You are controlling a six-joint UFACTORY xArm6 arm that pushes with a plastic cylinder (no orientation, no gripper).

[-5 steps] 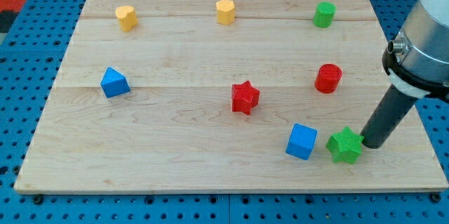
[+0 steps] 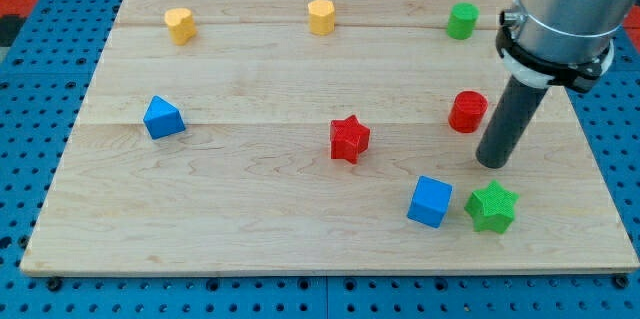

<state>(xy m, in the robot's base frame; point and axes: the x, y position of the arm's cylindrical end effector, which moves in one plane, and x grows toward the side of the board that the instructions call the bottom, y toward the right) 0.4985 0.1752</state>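
Note:
My tip (image 2: 492, 162) rests on the board at the view's right, apart from every block. The red cylinder (image 2: 467, 112) is nearest, just up and to the left of it. Below the tip lies the green star (image 2: 491, 206), and a blue cube (image 2: 430, 201) sits close to that star's left side. A red star (image 2: 349, 139) lies near the board's middle.
A green cylinder (image 2: 462, 21) stands at the top right. Two yellow blocks (image 2: 180, 25) (image 2: 321, 16) sit along the top edge. A blue block (image 2: 163, 118) lies at the left. The wooden board (image 2: 250, 209) rests on a blue pegboard.
My tip has moved up and to the left, away from the green star and toward the red cylinder. The blocks have stayed in place.

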